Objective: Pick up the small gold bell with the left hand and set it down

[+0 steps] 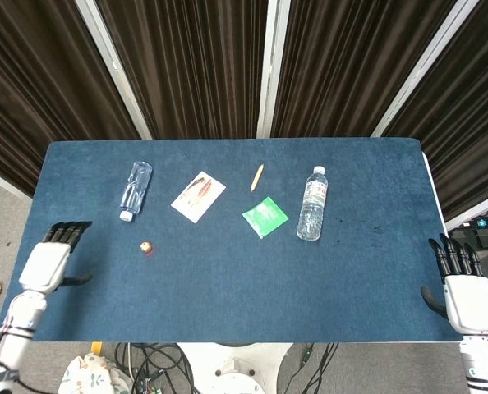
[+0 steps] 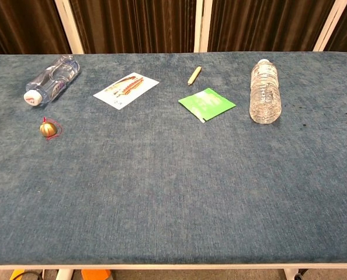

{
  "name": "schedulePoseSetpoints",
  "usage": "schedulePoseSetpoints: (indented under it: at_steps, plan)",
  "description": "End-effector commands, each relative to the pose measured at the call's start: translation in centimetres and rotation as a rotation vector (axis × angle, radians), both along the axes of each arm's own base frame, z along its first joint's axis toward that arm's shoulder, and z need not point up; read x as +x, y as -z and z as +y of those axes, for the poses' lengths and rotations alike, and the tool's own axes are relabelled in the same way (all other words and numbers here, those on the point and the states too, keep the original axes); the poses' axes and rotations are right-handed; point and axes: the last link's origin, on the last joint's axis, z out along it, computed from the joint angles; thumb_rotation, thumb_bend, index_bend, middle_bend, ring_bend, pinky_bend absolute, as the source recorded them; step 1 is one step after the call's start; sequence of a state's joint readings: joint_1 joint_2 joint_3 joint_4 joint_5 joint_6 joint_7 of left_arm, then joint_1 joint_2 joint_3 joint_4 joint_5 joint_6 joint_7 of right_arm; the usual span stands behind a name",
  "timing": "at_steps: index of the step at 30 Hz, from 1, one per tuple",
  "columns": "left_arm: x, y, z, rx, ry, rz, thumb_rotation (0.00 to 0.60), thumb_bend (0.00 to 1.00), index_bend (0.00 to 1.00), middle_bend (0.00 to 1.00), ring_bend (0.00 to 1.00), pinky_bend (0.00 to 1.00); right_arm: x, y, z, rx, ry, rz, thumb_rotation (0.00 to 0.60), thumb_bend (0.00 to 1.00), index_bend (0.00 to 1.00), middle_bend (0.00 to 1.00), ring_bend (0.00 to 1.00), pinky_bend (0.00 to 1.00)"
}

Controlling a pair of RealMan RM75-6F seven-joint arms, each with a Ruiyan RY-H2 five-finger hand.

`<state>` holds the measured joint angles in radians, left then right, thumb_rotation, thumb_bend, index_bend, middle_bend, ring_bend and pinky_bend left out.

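The small gold bell [image 1: 146,246] [image 2: 48,128], with a red cord, sits on the blue tablecloth at the left, just in front of a lying water bottle. My left hand [image 1: 50,260] hovers over the table's left edge, well to the left of the bell, empty, with its fingers stretched out. My right hand [image 1: 460,286] stays off the table's right front corner, fingers apart and holding nothing. Neither hand shows in the chest view.
A clear bottle [image 1: 135,190] lies behind the bell. A picture card [image 1: 198,196], a pencil [image 1: 257,177], a green packet [image 1: 265,217] and a second lying bottle [image 1: 312,203] spread across the table's [image 1: 227,279] back half. Dark curtains hang behind.
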<state>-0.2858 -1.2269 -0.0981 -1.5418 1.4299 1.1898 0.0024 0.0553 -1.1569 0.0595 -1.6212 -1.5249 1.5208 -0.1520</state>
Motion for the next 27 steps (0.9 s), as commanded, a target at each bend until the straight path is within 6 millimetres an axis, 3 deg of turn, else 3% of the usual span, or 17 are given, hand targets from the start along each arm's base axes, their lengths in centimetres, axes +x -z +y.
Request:
schedulePoseSetpoints:
  at_steps: [1,12,27]
  plan:
    - [0.7,1.6,2.3,-0.035,0.010,-0.013,0.600,0.16,0.15,0.15,0.07,0.12,0.0,0.0,0.0,-0.001,-0.001,0.000,0.600,0.19,0.00,0.00,0.00,0.00]
    - [2.1,5.0,5.8,-0.115,0.011,-0.069,0.600,0.16,0.21,0.17,0.08,0.17,-0.5,-0.2,-0.1,-0.006,0.010,-0.007,0.600,0.18,0.00,0.00,0.00,0.00]
    - [2.8,7.4,6.6,-0.140,0.033,-0.061,0.600,0.18,0.34,0.29,0.19,0.30,-1.2,-0.2,0.0,-0.006,0.029,-0.013,0.600,0.19,0.00,0.00,0.00,0.00]
